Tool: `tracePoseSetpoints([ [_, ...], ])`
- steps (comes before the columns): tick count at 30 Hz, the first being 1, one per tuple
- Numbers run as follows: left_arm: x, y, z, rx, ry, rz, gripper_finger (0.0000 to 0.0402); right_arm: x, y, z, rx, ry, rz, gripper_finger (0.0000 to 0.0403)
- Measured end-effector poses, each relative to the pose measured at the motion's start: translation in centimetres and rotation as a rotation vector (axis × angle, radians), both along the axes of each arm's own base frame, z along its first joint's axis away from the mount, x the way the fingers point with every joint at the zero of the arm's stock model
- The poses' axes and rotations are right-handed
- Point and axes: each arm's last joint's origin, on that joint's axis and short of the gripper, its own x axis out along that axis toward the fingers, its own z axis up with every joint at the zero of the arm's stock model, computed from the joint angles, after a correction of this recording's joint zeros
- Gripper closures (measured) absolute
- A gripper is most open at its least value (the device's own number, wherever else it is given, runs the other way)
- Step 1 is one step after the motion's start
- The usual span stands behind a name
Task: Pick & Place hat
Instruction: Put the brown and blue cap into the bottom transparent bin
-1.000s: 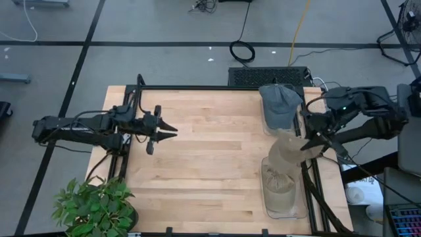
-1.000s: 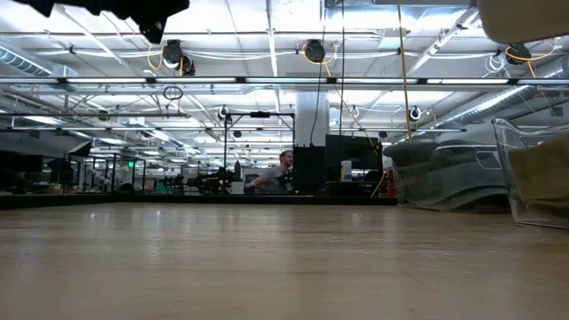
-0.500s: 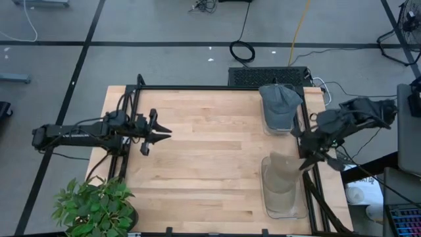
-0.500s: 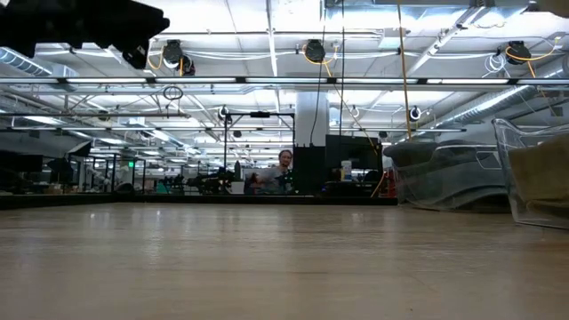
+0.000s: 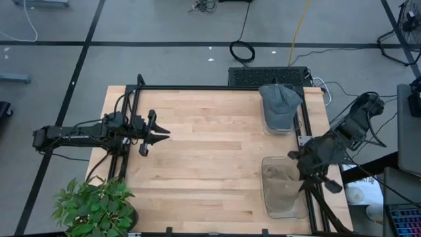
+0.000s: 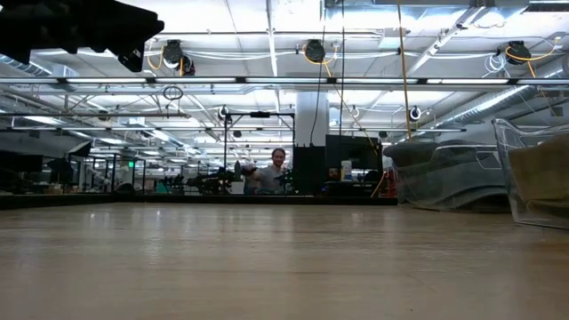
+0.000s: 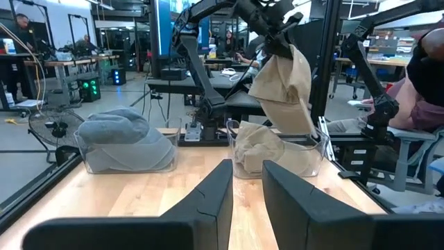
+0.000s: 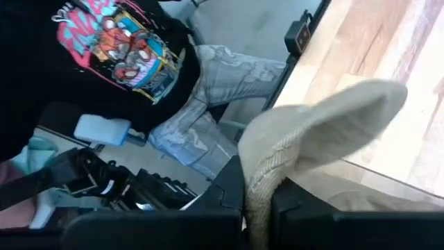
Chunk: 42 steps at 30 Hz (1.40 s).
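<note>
Fingers of the right gripper (image 5: 297, 160) are clenching on a beige hat (image 8: 305, 142), and the right wrist view is showing the fabric pinched between them, with the brim sticking out over the table's edge. In the left wrist view this hat (image 7: 283, 87) is hanging from the gripper above a clear bin (image 7: 277, 156), which is holding more beige hats. In the high view the gripper is sitting at the right side of that bin (image 5: 282, 197), near the right edge of the wooden table (image 5: 204, 151).

Beyond it, in the far right corner, a second clear bin (image 5: 270, 124) is carrying a grey cap (image 5: 279, 104); the two bins are standing apart.

The left gripper (image 5: 163, 132) is hovering over the left part of the table, well apart from both bins. Its fingers (image 7: 211, 191) are standing slightly apart and are grasping nothing.

A potted plant (image 5: 95, 207) is standing at the near left corner. A person in a black printed shirt (image 8: 118, 48) is sitting beside the table's right side.
</note>
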Motion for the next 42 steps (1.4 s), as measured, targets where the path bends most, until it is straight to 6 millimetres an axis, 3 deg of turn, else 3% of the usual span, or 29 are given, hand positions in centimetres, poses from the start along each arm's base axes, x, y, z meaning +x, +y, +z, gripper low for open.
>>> tracePoseSetpoints([
  [11,0.0,0.0,-0.2,-0.019,0.024,-0.001,0.0316,-0.8,2.4,-3.1,-0.014,0.087,-0.1,0.0402],
  [17,0.0,0.0,-0.2,-0.01,0.02,0.0,0.0316,-0.2,3.6,-5.9,0.044,0.101,-0.091,0.0402],
  [25,0.0,0.0,-0.2,-0.022,0.021,0.001,0.0316,0.2,3.7,-8.7,0.021,0.122,-0.175,0.0397],
  [35,0.0,0.0,-0.2,-0.033,0.023,0.0,0.0316,0.6,2.5,-8.2,0.055,0.114,-0.288,0.0296],
  [42,0.0,0.0,-0.3,-0.039,0.038,0.001,0.0316,-0.3,0.2,-7.8,0.035,0.109,-0.368,0.0246],
])
